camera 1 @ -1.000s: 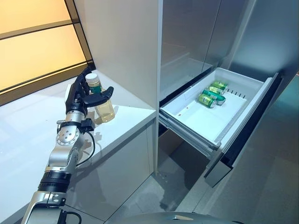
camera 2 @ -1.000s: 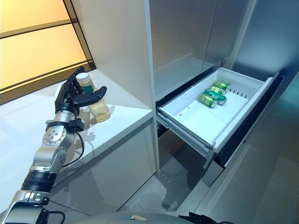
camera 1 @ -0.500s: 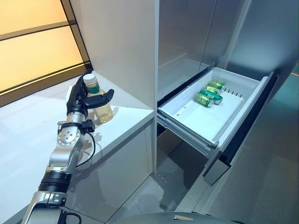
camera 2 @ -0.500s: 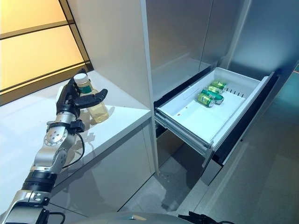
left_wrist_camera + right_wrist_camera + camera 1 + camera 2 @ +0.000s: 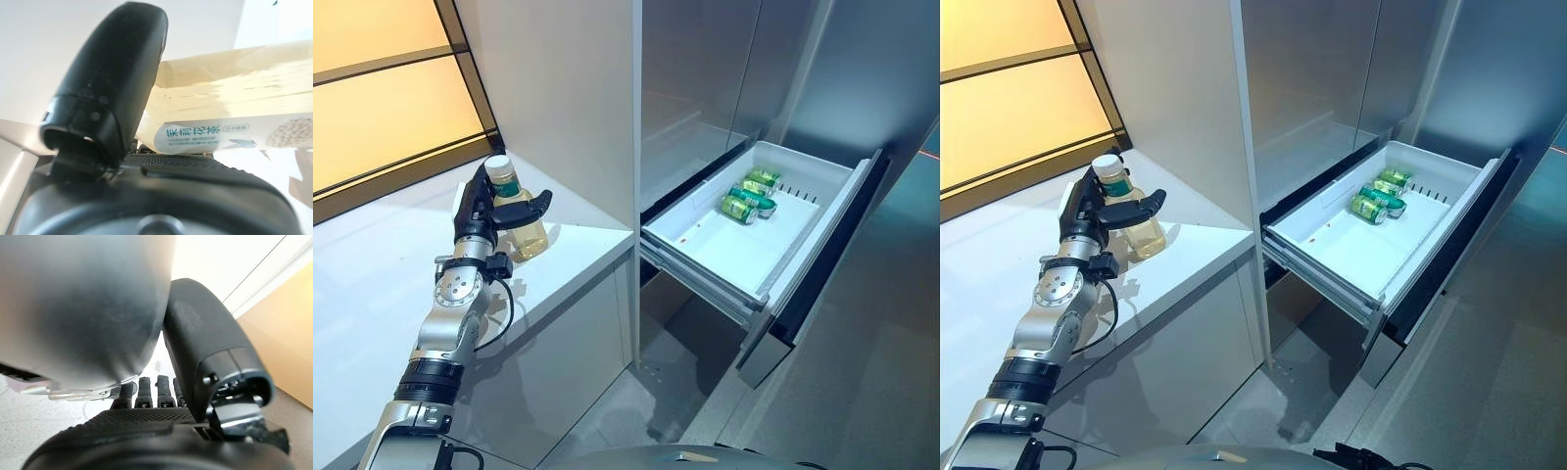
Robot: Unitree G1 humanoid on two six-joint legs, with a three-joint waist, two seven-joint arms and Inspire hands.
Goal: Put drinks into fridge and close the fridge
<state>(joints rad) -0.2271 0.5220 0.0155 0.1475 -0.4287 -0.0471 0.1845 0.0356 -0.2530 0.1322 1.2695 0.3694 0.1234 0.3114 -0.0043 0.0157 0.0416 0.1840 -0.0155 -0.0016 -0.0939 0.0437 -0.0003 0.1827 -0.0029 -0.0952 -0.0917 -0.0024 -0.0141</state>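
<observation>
A clear bottle of pale yellow tea with a white cap stands on the white counter, near its corner by the fridge. My left hand is open round the bottle, thumb across its front and fingers behind it. The left wrist view shows the bottle close to the palm under the thumb. The fridge's lower drawer is pulled out to the right and holds green cans lying at its far end. My right hand shows only in its own wrist view, holding nothing, fingers relaxed.
A tall white cabinet panel rises right behind the bottle, between the counter and the fridge. The fridge's grey upper doors are closed. The drawer's dark front juts into the floor space to the right.
My left hand's fingers are still open round the bottle. The camera has shifted a little; the drawer and cans have not moved.
</observation>
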